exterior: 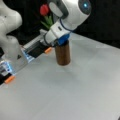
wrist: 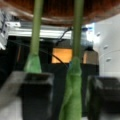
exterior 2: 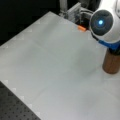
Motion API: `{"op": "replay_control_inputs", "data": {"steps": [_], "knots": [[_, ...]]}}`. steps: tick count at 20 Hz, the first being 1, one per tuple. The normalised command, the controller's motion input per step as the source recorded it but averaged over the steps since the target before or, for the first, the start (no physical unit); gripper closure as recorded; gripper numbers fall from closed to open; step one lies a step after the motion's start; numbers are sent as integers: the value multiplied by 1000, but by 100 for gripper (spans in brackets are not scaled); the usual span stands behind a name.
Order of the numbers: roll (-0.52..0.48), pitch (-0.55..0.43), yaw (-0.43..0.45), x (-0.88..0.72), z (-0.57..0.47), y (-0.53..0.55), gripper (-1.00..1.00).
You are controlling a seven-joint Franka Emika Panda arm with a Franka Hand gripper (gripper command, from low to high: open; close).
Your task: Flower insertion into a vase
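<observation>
White tabletop (exterior: 82,82) spreads below & around the hand in both front views. 2 orange blocks: 1 (exterior: 48,50) just beside the hand at table edge, 1 (exterior: 9,79) well apart, toward a front view's left. Black perforated board (exterior 2: 15,107) far off.

The vase (exterior: 62,55) looks matt brown, wood-like. The table (exterior: 82,87) is smooth, matt grey. The arm's shell (exterior 2: 105,22) is glossy white plastic
</observation>
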Motion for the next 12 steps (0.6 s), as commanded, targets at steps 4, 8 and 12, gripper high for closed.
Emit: {"op": "replay_control_inputs", "data": {"steps": [4,8,12], "knots": [[-109,-40,57,352,48,-43,-100],[-115,-94,74,435,170,-52,-100],[-132,-243,69,452,184,-61,-100]]}}
